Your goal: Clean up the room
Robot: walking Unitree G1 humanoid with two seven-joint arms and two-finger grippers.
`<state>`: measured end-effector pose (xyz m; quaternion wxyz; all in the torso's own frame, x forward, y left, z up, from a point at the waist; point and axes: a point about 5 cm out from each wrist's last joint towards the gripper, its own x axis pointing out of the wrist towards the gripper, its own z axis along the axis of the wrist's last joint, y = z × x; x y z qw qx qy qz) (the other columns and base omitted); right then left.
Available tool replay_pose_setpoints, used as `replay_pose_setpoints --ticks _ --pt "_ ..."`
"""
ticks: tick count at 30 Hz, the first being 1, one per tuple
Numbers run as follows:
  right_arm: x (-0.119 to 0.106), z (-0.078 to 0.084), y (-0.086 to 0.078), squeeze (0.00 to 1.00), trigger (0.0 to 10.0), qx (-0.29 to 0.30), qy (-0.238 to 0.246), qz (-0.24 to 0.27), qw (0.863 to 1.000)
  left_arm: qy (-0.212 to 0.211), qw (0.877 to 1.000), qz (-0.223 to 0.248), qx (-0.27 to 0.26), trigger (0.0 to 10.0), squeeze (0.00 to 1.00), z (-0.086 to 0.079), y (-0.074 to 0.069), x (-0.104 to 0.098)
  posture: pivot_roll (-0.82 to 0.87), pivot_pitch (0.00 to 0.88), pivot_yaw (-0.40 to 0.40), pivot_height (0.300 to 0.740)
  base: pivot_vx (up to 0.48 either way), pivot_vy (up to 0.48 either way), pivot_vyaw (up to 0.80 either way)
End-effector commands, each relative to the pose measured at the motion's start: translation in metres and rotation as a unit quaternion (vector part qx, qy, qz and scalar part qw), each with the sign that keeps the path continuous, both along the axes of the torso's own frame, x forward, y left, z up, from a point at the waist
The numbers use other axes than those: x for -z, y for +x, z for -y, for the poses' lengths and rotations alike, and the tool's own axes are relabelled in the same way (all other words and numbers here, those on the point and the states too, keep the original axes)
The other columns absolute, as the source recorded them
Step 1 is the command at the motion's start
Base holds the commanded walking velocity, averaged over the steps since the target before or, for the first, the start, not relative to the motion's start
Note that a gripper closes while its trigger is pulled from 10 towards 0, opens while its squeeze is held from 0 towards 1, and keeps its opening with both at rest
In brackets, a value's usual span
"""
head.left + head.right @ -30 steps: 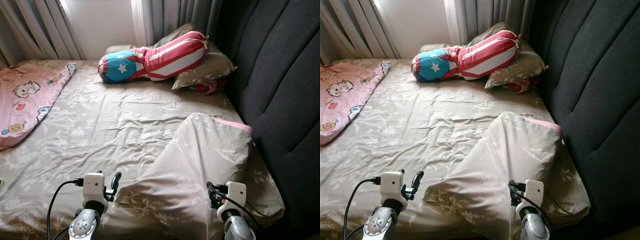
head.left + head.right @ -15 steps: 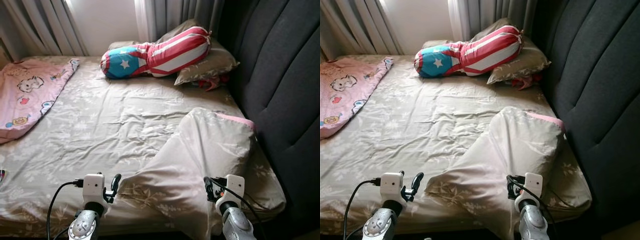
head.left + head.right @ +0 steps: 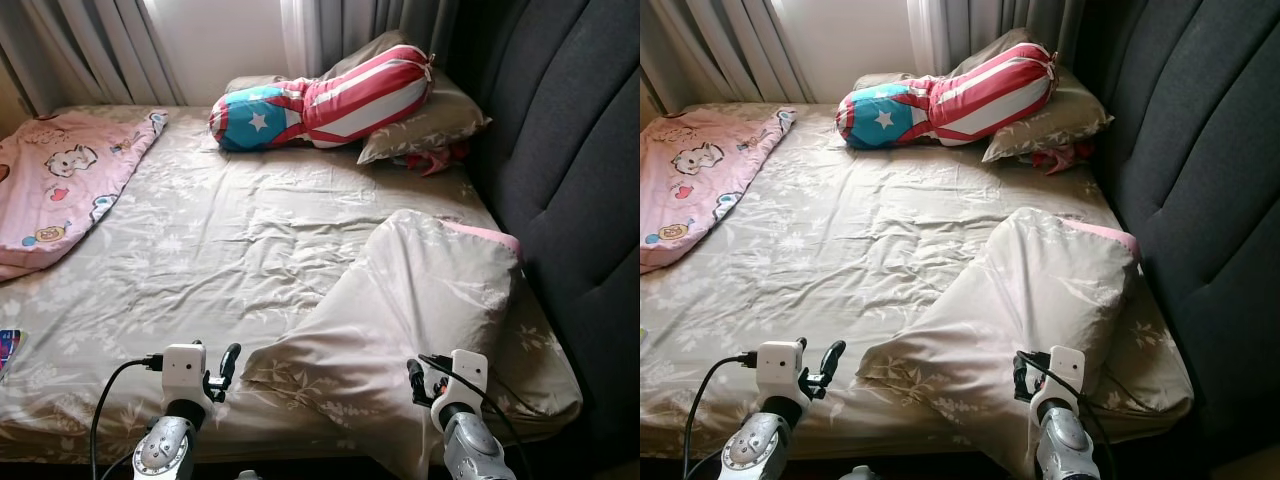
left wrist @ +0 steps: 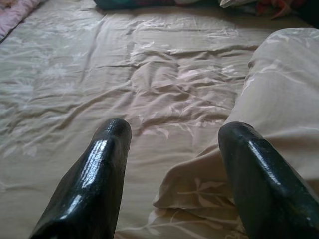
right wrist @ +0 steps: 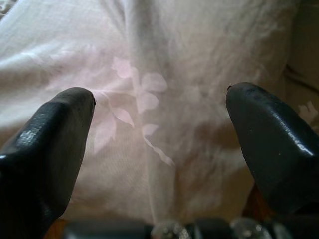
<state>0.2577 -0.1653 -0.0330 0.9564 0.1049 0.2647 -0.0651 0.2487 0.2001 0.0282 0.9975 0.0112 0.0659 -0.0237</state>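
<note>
A large beige pillow with a leaf print is lying crooked on the bed, at about four o'clock on the mattress, leaning toward the dark padded headboard. A pink edge is peeking out at its upper end. It is looking soft, light and floppy; it will likely sag when lifted, so gripping the near corners or a bunched fold of the cover seems best.

The left gripper is hovering at the pillow's near left corner, its jaws spread wide and holding nothing. The right gripper is hovering close over the pillow's cloth, its jaws also wide apart and empty.

At twelve o'clock, one striped red, white and blue bolster is resting on one more beige pillow, with something red showing beneath. One pink cartoon blanket is lying at ten o'clock. Grey curtains are hanging behind.
</note>
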Motion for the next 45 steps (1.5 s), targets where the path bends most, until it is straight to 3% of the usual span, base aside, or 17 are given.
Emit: replay_pose_setpoints --ticks 1,2,3,4,5,6,11,19,24,34,45 --pt "0.001 0.003 -0.001 1.00 10.0 0.005 -0.003 -0.009 1.000 0.004 1.000 -0.006 0.006 10.0 0.00 -0.001 -0.001 0.000 0.07 0.063 0.010 0.672 0.000 0.000 0.00" --pt "0.003 0.005 -0.003 1.00 10.0 0.013 -0.004 -0.013 1.000 0.004 1.000 -0.006 0.008 10.0 0.00 0.000 -0.001 -0.001 0.07 0.067 0.013 0.672 0.000 0.000 0.00" --pt "0.004 0.007 -0.004 0.94 10.0 0.017 -0.006 -0.017 1.000 0.003 1.000 -0.005 0.009 10.0 0.00 0.000 -0.001 -0.001 0.08 0.069 0.014 0.672 0.000 0.000 0.00" --pt "0.005 0.009 -0.006 0.29 10.0 0.021 -0.011 -0.022 0.999 0.003 1.000 -0.006 0.011 10.0 0.00 0.000 -0.001 -0.001 0.08 0.073 0.015 0.672 0.000 0.000 0.00" --pt "0.006 0.010 -0.006 0.29 10.0 0.024 -0.014 -0.026 0.999 0.003 1.000 -0.006 0.011 10.0 0.00 0.000 -0.002 -0.002 0.08 0.073 0.015 0.672 0.000 0.000 0.00" --pt "0.008 0.014 -0.009 0.00 10.0 0.030 -0.025 -0.041 0.998 0.005 1.000 -0.007 0.015 10.0 0.00 0.000 -0.002 -0.002 0.08 0.079 0.018 0.672 0.000 0.000 0.00" --pt "0.013 0.018 -0.015 0.00 10.0 0.043 -0.023 -0.065 0.997 0.010 1.000 -0.007 0.019 10.0 0.00 -0.001 -0.005 -0.004 0.09 0.086 0.023 0.672 0.000 0.000 0.00" --pt "0.017 0.011 -0.018 0.00 10.0 0.032 0.003 -0.077 0.997 0.015 1.000 -0.008 0.019 10.0 0.00 -0.005 -0.011 -0.006 0.10 0.099 0.037 0.672 0.000 0.000 0.00" --pt "0.022 0.019 -0.025 0.00 10.0 0.069 -0.013 -0.103 0.992 0.023 0.999 -0.013 0.021 10.0 0.00 -0.010 -0.019 -0.008 0.12 0.104 0.054 0.672 0.000 0.000 0.00" --pt "0.024 0.015 -0.027 0.00 10.0 0.099 0.054 -0.094 0.989 0.036 0.999 -0.008 0.030 10.0 0.00 -0.015 -0.027 -0.020 0.15 0.129 0.085 0.672 0.000 0.000 0.00" --pt "0.026 0.016 -0.029 0.00 10.0 0.097 0.058 -0.107 0.988 0.034 0.998 0.014 0.042 10.0 0.00 -0.008 -0.006 -0.037 0.16 0.191 0.110 0.672 0.000 0.000 0.00"
